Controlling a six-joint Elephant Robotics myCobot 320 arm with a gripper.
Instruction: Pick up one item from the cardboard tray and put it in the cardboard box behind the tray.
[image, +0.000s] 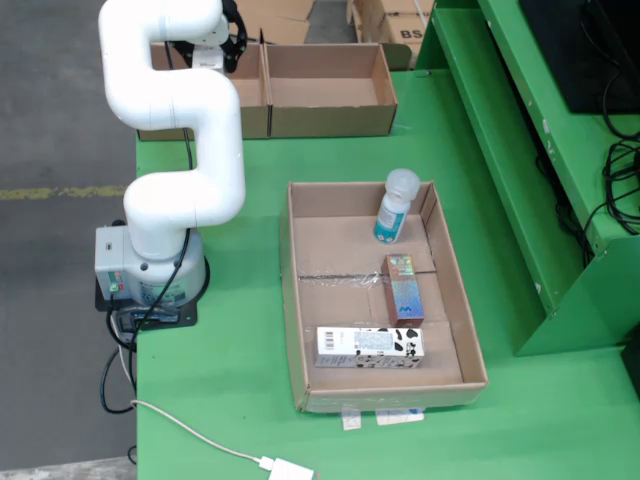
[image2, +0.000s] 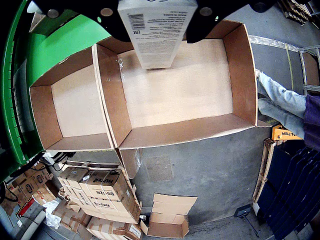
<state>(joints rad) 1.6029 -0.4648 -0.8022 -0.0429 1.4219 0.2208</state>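
Observation:
In the wrist view my gripper (image2: 157, 12) is shut on a white box with a barcode (image2: 156, 35), one dark finger on each side of it. It hangs above the open cardboard box (image2: 240, 75), whose floor is bare. In the fixed view the gripper (image: 226, 42) is at the back left over the left cardboard box (image: 253, 100), and the white box shows between the fingers. The cardboard tray (image: 292, 300) in front holds a white-capped bottle (image: 394, 207), a small brown and blue box (image: 404, 290) and a cow-patterned carton (image: 370, 347).
A second cardboard box (image: 330, 92) stands right of the first, seen as the left one (image2: 40, 110) in the wrist view. The arm's base (image: 150, 275) sits left of the tray. A green shelf frame (image: 520, 170) runs along the right. A white cable (image: 190, 432) crosses the front left.

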